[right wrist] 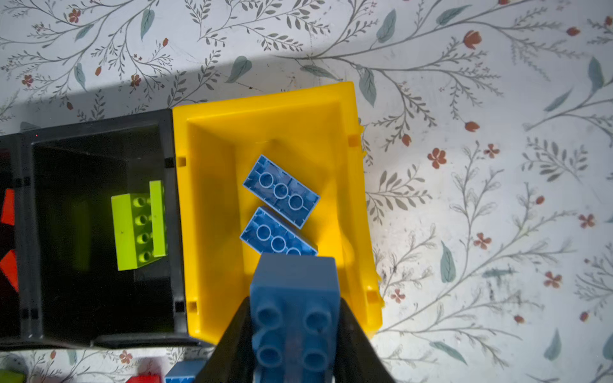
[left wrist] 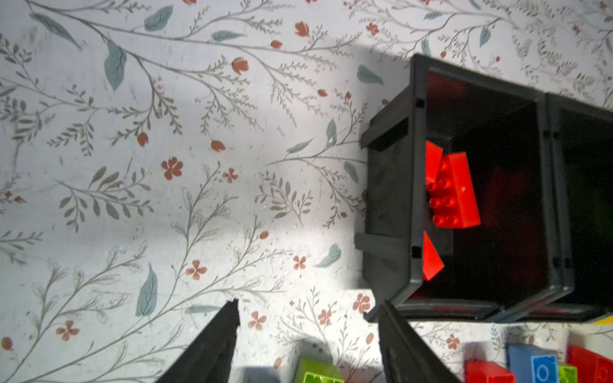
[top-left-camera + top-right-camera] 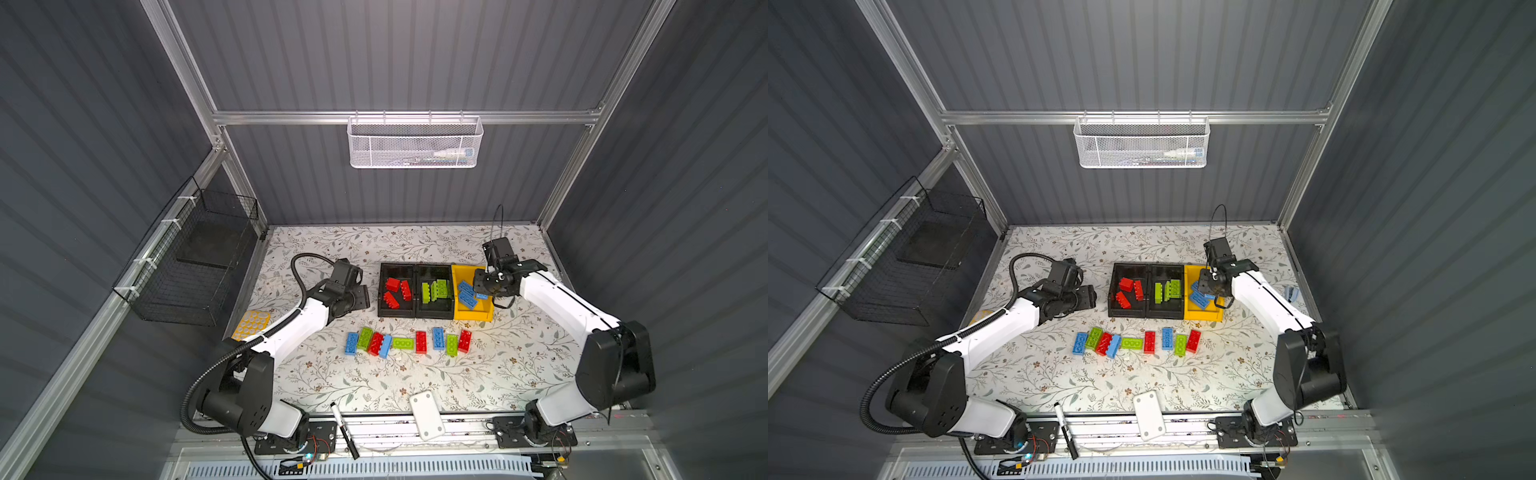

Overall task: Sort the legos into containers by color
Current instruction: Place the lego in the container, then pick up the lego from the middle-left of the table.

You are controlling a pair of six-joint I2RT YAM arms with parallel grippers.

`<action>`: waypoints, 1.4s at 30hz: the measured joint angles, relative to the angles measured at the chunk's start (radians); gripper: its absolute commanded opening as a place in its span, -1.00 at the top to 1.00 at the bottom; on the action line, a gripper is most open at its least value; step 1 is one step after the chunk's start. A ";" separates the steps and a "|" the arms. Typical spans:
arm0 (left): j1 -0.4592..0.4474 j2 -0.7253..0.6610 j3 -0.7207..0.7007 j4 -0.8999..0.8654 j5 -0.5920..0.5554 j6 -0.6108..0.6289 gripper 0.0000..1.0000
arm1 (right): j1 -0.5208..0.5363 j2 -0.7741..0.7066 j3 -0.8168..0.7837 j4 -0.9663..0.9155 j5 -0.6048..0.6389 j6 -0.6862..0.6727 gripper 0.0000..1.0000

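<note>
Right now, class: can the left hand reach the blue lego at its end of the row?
Probably yes: the left hand is open, empty, with only bare table before that blue lego.

The floral tabletop (image 3: 332,386) bears three touching bins: a black bin (image 3: 381,291) beside the left fingers (image 2: 212,345), a middle black bin (image 3: 434,314), and a yellow bin (image 3: 473,315) under the right fingers (image 1: 360,348). Nine loose legos (image 3: 403,343) form a row nearby. A holed tray (image 3: 250,325) lies apart.

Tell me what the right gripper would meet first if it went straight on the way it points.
Likely the nearer blue brick lying in the yellow bin: the right gripper points down into it, and the held blue brick in its jaws would touch first. Depth is unclear.
</note>
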 measured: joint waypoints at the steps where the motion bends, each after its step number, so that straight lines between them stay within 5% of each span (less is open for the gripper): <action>1: 0.000 -0.004 -0.010 -0.001 0.003 -0.002 -0.43 | -0.001 0.024 0.009 0.006 0.005 -0.010 0.42; 7: 0.002 -0.055 -0.069 -0.020 0.011 -0.010 -0.46 | -0.006 0.126 0.060 0.006 0.029 -0.051 0.25; 10: 0.002 -0.079 -0.097 -0.025 0.012 -0.021 -0.46 | -0.009 0.166 0.091 0.007 0.037 -0.068 -0.14; 13: 0.002 -0.105 -0.137 -0.032 0.014 -0.035 -0.46 | -0.011 0.183 0.107 0.009 0.042 -0.068 -0.29; 30: 0.004 -0.159 -0.259 -0.093 0.083 -0.073 -0.50 | -0.011 0.113 0.087 0.035 0.046 -0.047 -0.29; 42: 0.005 -0.122 -0.267 -0.084 0.087 -0.072 -0.34 | -0.011 0.101 0.038 0.053 0.038 -0.023 -0.29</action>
